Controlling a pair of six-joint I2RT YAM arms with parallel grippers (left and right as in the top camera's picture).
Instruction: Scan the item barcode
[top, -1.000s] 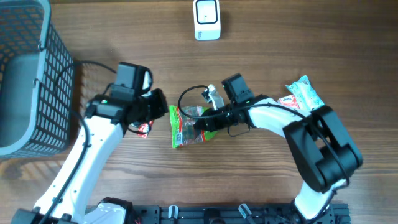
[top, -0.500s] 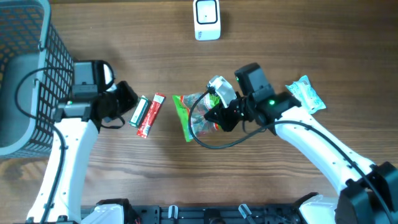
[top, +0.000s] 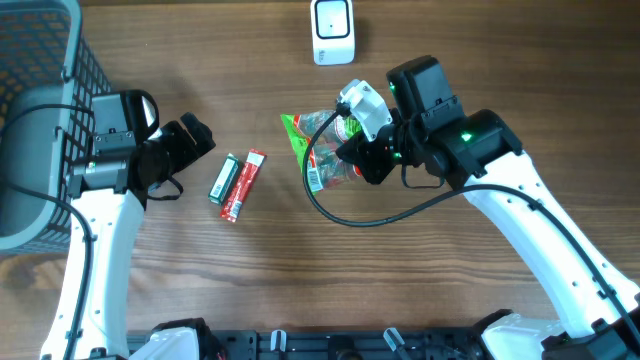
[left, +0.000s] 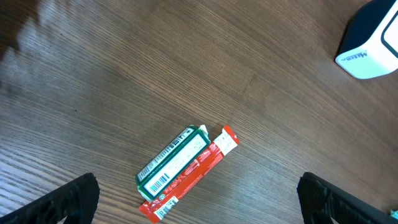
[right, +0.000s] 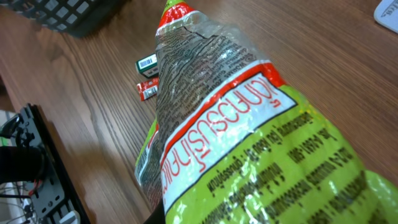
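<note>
The wooden table (top: 300, 290) is filling the overhead view, and the grey mesh basket (top: 50, 40) is sitting in its far left corner. The right arm (top: 540, 230) is reaching in from the right, with the right gripper (top: 365, 160) clamped on the bag (top: 318, 150). That clear and green bag is hanging above the table's middle, just short of the scanner (top: 332, 30). From the right wrist the bag (right: 249, 143) is crowding the whole picture, print facing the lens and a small barcode showing at its lower left edge. The left arm (top: 95, 250) is standing beside the basket, and the left gripper (top: 185, 155) is gaping wide with nothing between its fingers. The white scanner is resting at the far edge of the table, apart from the bag; the left wrist is catching it (left: 373, 43) in the upper right corner. The green pack (top: 222, 178) and the red pack (top: 243, 185) are lying side by side, touching, just right of the open fingers. Both are showing barcodes at their near ends in the left wrist view: green (left: 174, 158), red (left: 199, 171).
</note>
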